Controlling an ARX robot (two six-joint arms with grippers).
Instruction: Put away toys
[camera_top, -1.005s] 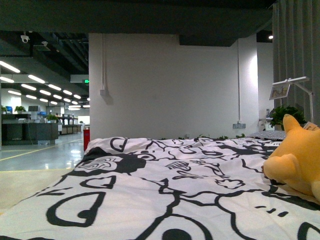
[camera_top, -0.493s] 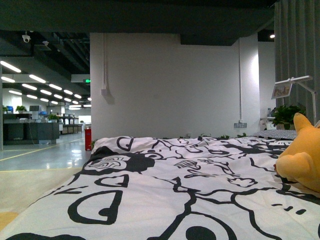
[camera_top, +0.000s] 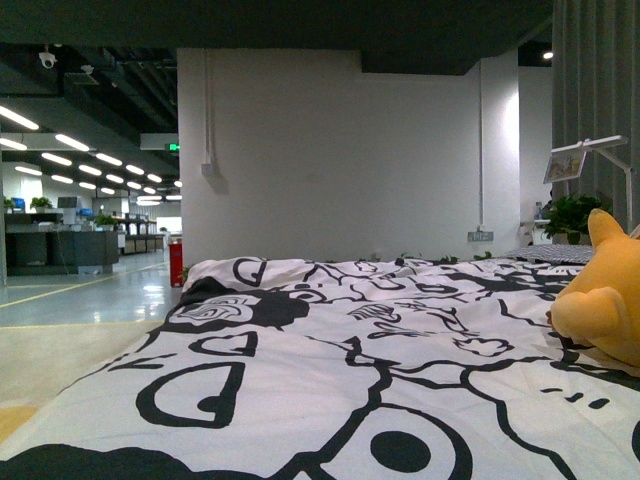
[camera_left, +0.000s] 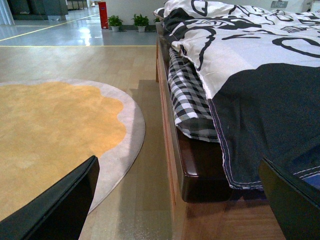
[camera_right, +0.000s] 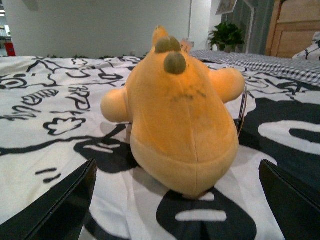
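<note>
Right gripper (camera_right: 176, 167) gaped, empty; plush toy (camera_right: 180, 110) sat dead ahead. Risk: soft rounded body squirting out, duvet (camera_right: 50, 100) pinched along. Left gripper (camera_left: 177, 167) gaped too.

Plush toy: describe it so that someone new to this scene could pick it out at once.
Find the black-and-white cartoon-print bed cover that fills the front view. At its right edge lies the plush toy. It is the only orange-yellow, rounded thing on the print.

Cloth, plush and polished wood

The plush toy (camera_top: 600, 305), at the right edge of the front view, is covered in short matt pile; the duvet (camera_top: 330, 380) is seen as smooth matt cloth, the bed frame (camera_left: 192, 170) as glossy dark wood, the rug (camera_left: 50, 140) as matt pile.
</note>
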